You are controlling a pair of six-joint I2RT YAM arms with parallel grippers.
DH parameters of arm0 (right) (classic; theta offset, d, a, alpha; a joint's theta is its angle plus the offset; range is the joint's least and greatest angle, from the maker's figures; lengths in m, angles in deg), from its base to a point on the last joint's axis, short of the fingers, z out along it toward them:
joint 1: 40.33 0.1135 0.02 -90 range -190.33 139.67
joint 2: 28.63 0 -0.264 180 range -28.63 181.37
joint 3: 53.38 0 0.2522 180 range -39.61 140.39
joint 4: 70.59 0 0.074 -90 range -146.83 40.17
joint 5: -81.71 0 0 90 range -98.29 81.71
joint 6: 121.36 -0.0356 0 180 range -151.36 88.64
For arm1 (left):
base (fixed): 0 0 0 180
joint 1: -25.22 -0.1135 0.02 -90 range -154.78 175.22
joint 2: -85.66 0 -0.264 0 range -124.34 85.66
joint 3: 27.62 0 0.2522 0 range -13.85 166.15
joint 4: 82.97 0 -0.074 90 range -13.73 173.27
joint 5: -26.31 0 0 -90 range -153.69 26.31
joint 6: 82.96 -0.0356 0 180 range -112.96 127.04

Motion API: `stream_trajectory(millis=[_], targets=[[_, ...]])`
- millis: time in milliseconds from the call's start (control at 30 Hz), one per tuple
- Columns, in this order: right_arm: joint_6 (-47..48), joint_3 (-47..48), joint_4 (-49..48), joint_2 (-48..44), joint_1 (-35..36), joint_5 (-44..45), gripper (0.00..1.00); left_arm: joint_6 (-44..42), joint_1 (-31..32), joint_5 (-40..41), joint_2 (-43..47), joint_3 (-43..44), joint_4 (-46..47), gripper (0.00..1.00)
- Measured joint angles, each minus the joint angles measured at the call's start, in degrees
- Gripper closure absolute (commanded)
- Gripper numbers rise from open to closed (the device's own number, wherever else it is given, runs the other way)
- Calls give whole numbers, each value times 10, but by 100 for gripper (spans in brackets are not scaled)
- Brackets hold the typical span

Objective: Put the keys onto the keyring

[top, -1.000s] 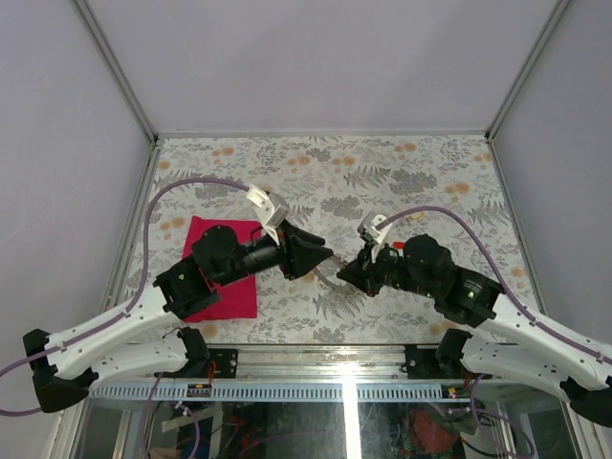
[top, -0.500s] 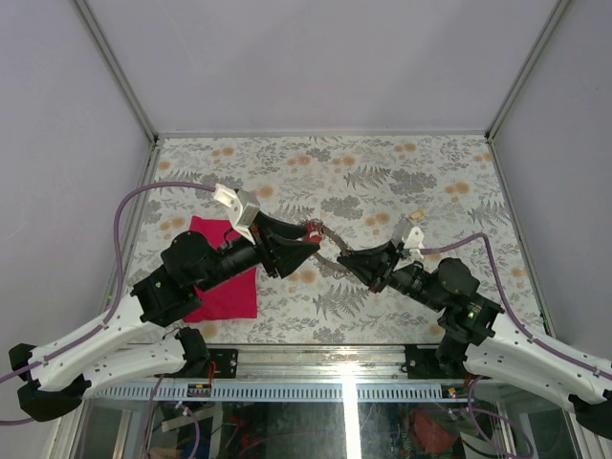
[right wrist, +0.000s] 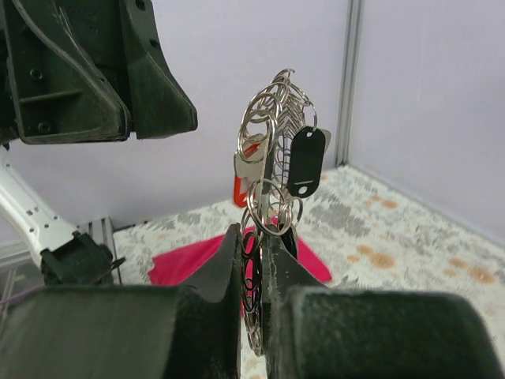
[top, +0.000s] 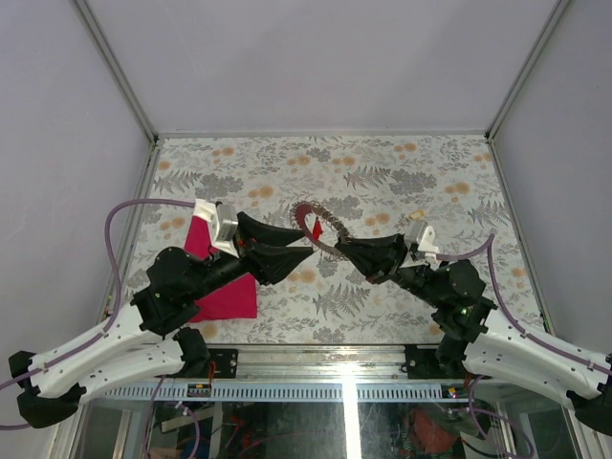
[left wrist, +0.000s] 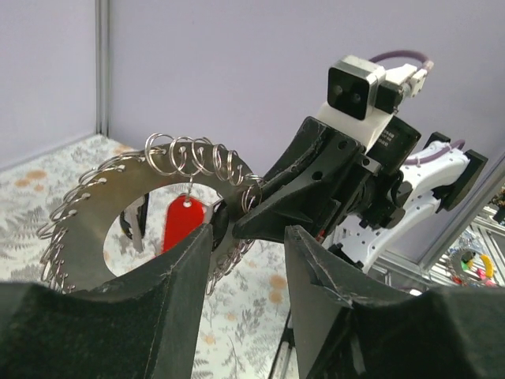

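Both right gripper jaws are pinching the stiff, light keyring by its flat rim, likely the surest hold. The left gripper is hovering spread.

**Background only: cloth, floral table, plain walls**

We saw a magenta cloth lying flat on the near left part of the table, partly hidden. The tabletop had a grey leaf print with orange flowers. Pale lilac walls closed three sides, with metal posts at the back corners. A perforated rail ran along the near edge.
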Motion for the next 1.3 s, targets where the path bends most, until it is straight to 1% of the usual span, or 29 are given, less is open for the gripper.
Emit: stream_trajectory(millis=[167,300,467,767,967,1300], targets=[[50,0,-64,10,0,4,100,-29,0,-8,-13,3,39,59],[105,10,-76,27,0,19,100,-61,0,-23,-45,30,56,61],[167,40,-62,42,0,51,100,-102,0,-46,-103,81,62,61],[231,79,-12,39,0,87,100,-146,0,-45,-144,101,71,60],[254,86,21,38,0,93,100,-160,0,-45,-167,103,85,60],[265,87,25,17,0,87,100,-172,0,-38,-180,110,96,61]])
